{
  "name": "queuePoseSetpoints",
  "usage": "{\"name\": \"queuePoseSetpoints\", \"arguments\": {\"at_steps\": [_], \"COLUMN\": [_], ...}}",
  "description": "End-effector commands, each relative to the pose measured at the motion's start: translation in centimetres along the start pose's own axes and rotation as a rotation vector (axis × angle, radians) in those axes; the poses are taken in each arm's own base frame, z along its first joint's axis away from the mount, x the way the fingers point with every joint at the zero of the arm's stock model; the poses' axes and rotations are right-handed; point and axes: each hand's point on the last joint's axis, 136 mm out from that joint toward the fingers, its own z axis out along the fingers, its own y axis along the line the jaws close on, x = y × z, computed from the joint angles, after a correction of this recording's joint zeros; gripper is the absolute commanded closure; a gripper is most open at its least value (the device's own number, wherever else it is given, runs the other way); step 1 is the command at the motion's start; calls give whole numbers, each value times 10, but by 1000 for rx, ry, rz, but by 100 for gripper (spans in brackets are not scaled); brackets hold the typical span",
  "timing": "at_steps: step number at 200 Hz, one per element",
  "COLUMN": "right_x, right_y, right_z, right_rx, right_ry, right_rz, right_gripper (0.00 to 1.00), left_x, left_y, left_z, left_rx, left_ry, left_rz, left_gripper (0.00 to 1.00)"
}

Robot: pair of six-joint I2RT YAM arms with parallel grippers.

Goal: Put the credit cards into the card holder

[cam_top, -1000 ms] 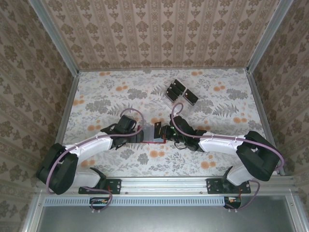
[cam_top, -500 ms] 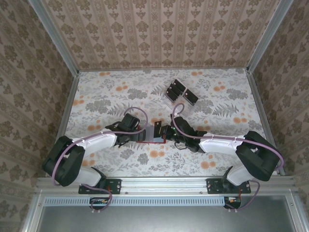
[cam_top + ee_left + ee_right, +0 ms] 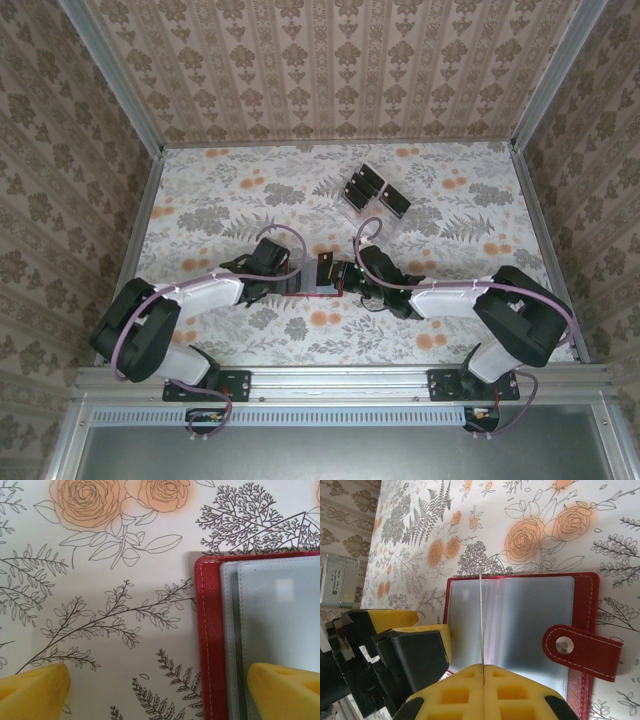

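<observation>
The red card holder (image 3: pixel 580 605) lies open between the table's (image 3: pixel 220 190) centre and near edge, with its clear pockets up and its snap strap (image 3: pixel 582 650) folded out. The right gripper (image 3: pixel 483 672) is pinched tight on a black credit card that it holds over the pockets. The left gripper (image 3: pixel 157 690) is spread wide and empty, one finger over the pockets and one over bare table. The other black credit cards (image 3: pixel 368 182) sit in a clear rack (image 3: pixel 350 207) toward the far edge, well apart.

card holder (image 3: pixel 322 276) between left arm (image 3: pixel 200 295), right arm (image 3: pixel 450 297); one credit card in right gripper, others behind, well apart
</observation>
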Motion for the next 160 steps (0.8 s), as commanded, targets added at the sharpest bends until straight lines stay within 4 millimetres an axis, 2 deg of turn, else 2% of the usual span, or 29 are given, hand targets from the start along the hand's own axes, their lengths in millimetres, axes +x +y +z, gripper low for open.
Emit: {"name": "queuePoseSetpoints", "arguments": {"at_steps": [1, 160], "right_x": [0, 8], "right_y": [2, -7], "right_z": [3, 20], "right_rx": [-40, -106], "right_ry": [-11, -35], "right_rz": [13, 68], "right_gripper": [100, 100], "left_x": [16, 22], "left_y": [13, 15], "left_z": [1, 3], "left_rx": [-51, -54], "left_ry": [29, 40], "left_rz": [-14, -19], "left_gripper": [0, 0]}}
